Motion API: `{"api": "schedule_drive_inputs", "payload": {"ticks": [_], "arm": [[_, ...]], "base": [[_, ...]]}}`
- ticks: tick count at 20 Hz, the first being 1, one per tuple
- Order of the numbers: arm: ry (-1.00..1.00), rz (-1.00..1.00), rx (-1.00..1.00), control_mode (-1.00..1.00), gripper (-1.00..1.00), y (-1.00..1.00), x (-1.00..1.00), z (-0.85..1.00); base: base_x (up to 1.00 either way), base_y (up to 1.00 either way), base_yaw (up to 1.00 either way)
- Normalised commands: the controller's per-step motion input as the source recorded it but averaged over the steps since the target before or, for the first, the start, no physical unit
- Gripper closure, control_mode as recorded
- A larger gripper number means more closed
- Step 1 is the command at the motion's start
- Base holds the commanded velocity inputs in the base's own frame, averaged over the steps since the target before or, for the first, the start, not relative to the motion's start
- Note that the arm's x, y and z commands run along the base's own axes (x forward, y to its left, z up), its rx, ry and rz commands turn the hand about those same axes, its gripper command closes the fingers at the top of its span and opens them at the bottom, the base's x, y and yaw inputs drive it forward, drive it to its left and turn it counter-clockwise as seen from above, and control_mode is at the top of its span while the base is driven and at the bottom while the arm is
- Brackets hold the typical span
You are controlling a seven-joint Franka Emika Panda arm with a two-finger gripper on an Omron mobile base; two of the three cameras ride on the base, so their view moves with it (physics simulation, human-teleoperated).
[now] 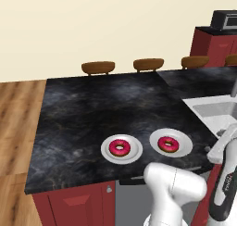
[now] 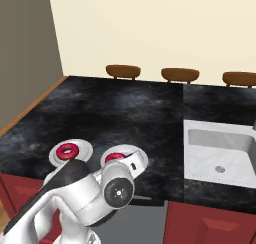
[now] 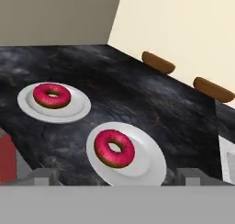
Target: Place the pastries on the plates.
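You have both pastries where the task wants them. The left donut [image 1: 120, 148] lies flat in the well of the left plate [image 1: 105, 150], and the right donut [image 1: 168, 144] lies on the right plate [image 1: 184, 141], a little toward that plate's left side (in the hand view it sits off-centre too, but well inside the rim). The two plates stand side by side, near each other but apart, close to the front edge of the dark worktop [image 1: 92, 109], with the sink [image 2: 225, 158] off to the right.

Your pincer [image 3: 117, 179] hangs back from the plates, above the front edge of the worktop, with its fingertips [image 3: 43, 176] far apart and nothing between them.

By my reading the placing step is finished and you are in the retreat. The next move calls for little: draw the arm up and back from the worktop, keeping it clear of the nearer plate so you do not nudge it, and then stop.
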Motion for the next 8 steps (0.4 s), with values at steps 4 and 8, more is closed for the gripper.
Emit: {"api": "schedule_drive_inputs", "payload": {"ticks": [4,8], "arm": [[-0.71,0.00,-0.13,-1.00,-1.00,0.97,-1.00,0.00],[-0.10,0.00,-0.47,-1.00,-1.00,1.00,-0.82,0.07]], "base": [[0.00,0.00,0.00],[0.00,0.00,0.00]]}}
